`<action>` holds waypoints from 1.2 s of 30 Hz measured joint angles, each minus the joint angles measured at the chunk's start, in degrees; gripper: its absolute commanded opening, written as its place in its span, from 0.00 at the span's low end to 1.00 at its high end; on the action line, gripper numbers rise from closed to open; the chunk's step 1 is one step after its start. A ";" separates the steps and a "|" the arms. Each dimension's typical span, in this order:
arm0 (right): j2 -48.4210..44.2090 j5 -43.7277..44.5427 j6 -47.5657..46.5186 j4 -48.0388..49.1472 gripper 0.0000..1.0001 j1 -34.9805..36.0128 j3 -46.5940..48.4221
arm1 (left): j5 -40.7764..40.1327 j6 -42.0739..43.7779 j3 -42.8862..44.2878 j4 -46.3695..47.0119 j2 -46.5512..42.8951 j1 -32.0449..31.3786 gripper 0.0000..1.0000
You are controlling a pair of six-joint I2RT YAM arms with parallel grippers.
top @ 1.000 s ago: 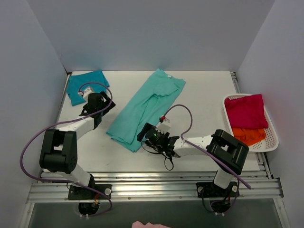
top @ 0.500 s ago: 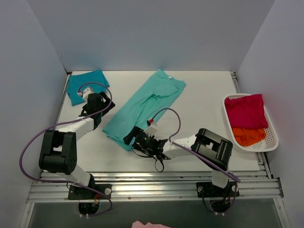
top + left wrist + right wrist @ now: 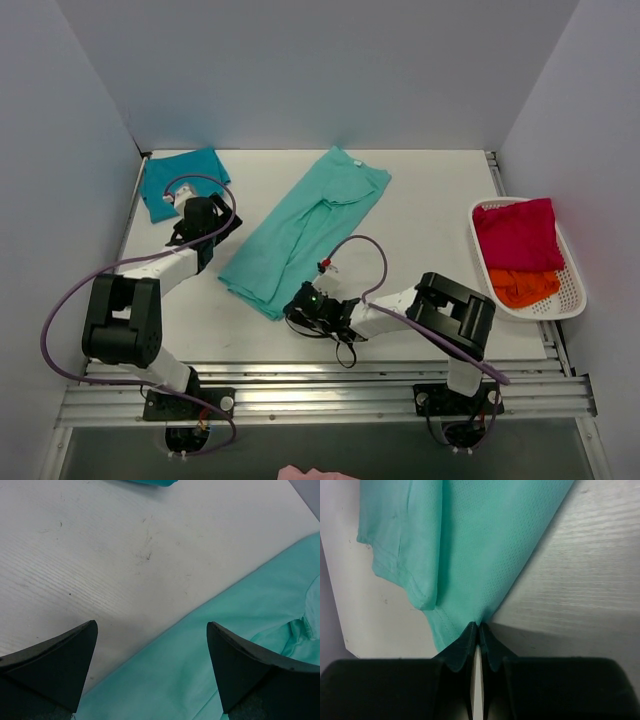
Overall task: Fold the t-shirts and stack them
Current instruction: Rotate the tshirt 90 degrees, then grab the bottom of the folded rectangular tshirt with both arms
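The light mint-green t-shirt (image 3: pixel 300 225) lies as a long folded strip running diagonally across the table's middle. My right gripper (image 3: pixel 294 304) sits low at the strip's near end and is shut on the hem corner (image 3: pixel 470 615). In the right wrist view the fingertips (image 3: pixel 479 626) meet with the cloth edge pinched at their tips. A darker teal-blue t-shirt (image 3: pixel 180 180) lies folded at the far left corner. Just left of the mint strip, my left gripper (image 3: pixel 205 222) hovers open, its jaws (image 3: pixel 151 630) wide over the shirt's edge (image 3: pixel 240 630) and bare table.
A white basket (image 3: pixel 575 290) at the right edge holds a red cloth (image 3: pixel 518 232) and an orange cloth (image 3: pixel 522 285). Grey walls close in on the left, back and right. A purple cable (image 3: pixel 365 245) loops over the right arm.
My right gripper slid left along the shirt's near end and closed on the hem corner. The left arm has stayed where it was, still open.
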 measured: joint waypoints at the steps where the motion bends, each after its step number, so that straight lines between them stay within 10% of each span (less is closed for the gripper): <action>1: -0.72 0.11 0.00 0.02 0.00 -0.13 -0.92 | 0.00 0.00 -0.07 0.02 0.00 0.00 1.00; 12: -26.38 8.31 -1.14 -16.48 0.00 -15.56 -17.42 | 0.31 -0.26 -4.46 0.00 -4.15 -0.96 1.00; 13: -29.66 9.64 -1.11 -19.23 0.06 -16.20 -17.59 | 0.28 -0.33 -4.79 0.00 -4.83 -1.60 1.00; 17: -39.63 14.23 -0.94 -26.16 0.86 -17.53 -17.62 | -0.02 -0.48 -4.87 0.00 -6.25 -5.97 1.00; 18: -40.79 15.02 -0.96 -27.56 0.90 -17.75 -17.62 | -0.04 -0.48 -4.87 0.00 -6.40 -7.50 1.00; 36: -49.86 15.65 0.09 -37.97 0.79 -14.47 -24.17 | -1.42 -5.86 -17.00 -4.17 -16.13 -31.93 1.00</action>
